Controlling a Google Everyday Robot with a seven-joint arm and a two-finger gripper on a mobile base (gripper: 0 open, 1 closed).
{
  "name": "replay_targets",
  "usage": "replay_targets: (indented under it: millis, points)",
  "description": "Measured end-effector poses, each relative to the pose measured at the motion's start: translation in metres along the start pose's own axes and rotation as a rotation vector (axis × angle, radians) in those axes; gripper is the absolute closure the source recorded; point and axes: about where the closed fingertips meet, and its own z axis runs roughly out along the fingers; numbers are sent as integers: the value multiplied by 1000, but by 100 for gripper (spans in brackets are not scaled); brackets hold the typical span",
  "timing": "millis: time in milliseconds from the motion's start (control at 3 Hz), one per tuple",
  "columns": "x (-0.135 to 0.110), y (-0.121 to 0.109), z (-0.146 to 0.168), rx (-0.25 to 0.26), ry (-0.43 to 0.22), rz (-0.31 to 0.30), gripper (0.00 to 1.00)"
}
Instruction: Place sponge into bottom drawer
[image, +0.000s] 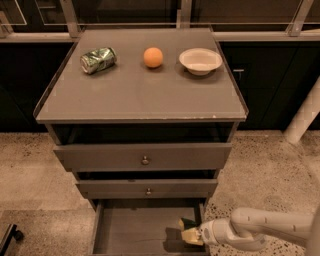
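The bottom drawer (130, 227) is pulled open below two knobbed drawers; its flat grey floor shows. The sponge (189, 230), dark green on top and pale yellow below, is inside the drawer's right side, low over the floor. My gripper (196, 234) reaches in from the right at the end of a white arm and is shut on the sponge. Whether the sponge touches the floor I cannot tell.
On the cabinet top (135, 95) lie a crushed green can (98, 59), an orange ball (153, 57) and a white bowl (200, 60). The two upper drawers (144, 159) stick out slightly. Speckled floor surrounds the cabinet; a white post (306, 116) stands at right.
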Motion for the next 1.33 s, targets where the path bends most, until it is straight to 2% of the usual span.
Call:
replay_targets:
  millis: [333,667,1000,1333]
  points:
    - [10,-24,41,-7,60,43,100]
    - [17,-42,67,-57,65,84,100]
    - [17,-50,90,-132,61,106,100]
    - [20,-59,107,-144,89,122,100]
